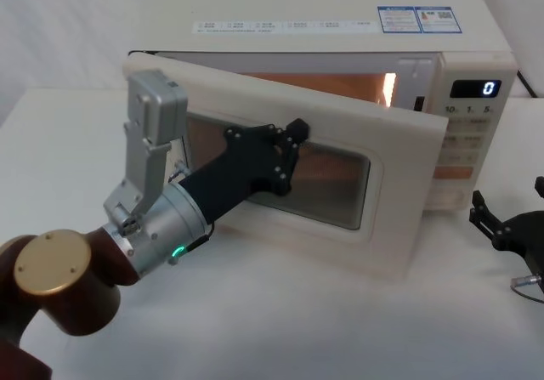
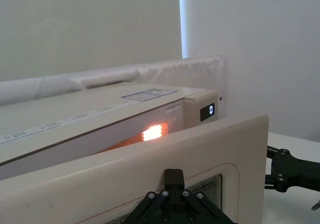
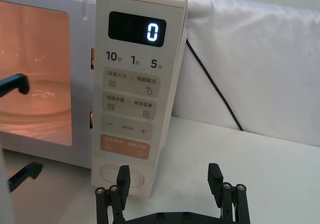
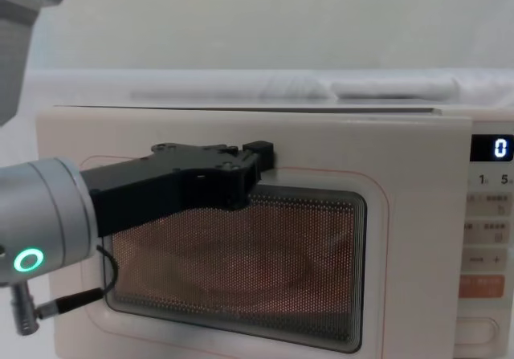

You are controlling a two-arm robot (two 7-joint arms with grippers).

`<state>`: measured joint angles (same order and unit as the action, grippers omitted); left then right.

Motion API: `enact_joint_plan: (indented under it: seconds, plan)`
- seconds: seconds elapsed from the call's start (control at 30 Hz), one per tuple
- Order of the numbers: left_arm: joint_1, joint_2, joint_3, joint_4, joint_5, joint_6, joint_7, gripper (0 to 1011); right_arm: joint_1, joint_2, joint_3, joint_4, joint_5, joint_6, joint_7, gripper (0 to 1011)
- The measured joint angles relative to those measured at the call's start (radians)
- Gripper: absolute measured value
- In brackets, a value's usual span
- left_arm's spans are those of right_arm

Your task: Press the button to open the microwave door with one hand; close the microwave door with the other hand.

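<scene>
Now the microwave door [image 1: 357, 155] stands ajar, hinged at the left, its free edge swung toward the robot. The left hand [image 1: 285, 155] rests flat against its window, fingers seemingly together; the right hand [image 3: 170, 184] waits spread before the button [image 3: 121, 176].

White table [image 1: 255, 329] against a white cloth-draped backdrop [image 3: 260, 58]; a black cable [image 3: 215, 91] hangs behind

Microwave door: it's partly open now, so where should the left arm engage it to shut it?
No grip needed: push the microwave door on its flat outer face, coming from the front. The left gripper is already against its window; pressing nearer the free edge by the control panel, away from the hinge, should give more leverage.
</scene>
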<state>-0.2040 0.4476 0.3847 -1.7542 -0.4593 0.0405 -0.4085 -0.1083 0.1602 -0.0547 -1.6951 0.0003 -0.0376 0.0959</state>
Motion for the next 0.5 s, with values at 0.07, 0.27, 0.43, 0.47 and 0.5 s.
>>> enact_joint_plan:
  seconds: [0.07, 0.27, 0.43, 0.47, 0.5]
  plan:
    - [-0.009, -0.007, 0.004, 0.009, 0.003, 0.008, 0.005, 0, 0.000, 0.000, 0.000, 0.000, 0.000, 0.000, 0.000, 1002]
    - [-0.026, -0.034, 0.002, 0.026, 0.005, 0.029, 0.036, 0, 0.000, 0.000, 0.000, 0.000, 0.000, 0.000, 0.000, 1002]
    - [-0.040, -0.060, -0.008, 0.041, -0.002, 0.050, 0.064, 0, 0.000, 0.000, 0.000, 0.000, 0.000, 0.000, 0.000, 1002]
    - [-0.042, -0.062, -0.009, 0.043, -0.003, 0.053, 0.066, 0, 0.000, 0.000, 0.000, 0.000, 0.000, 0.000, 0.000, 1002]
    - [-0.046, -0.066, -0.010, 0.046, -0.003, 0.056, 0.069, 0, 0.000, 0.000, 0.000, 0.000, 0.000, 0.000, 0.000, 1002]
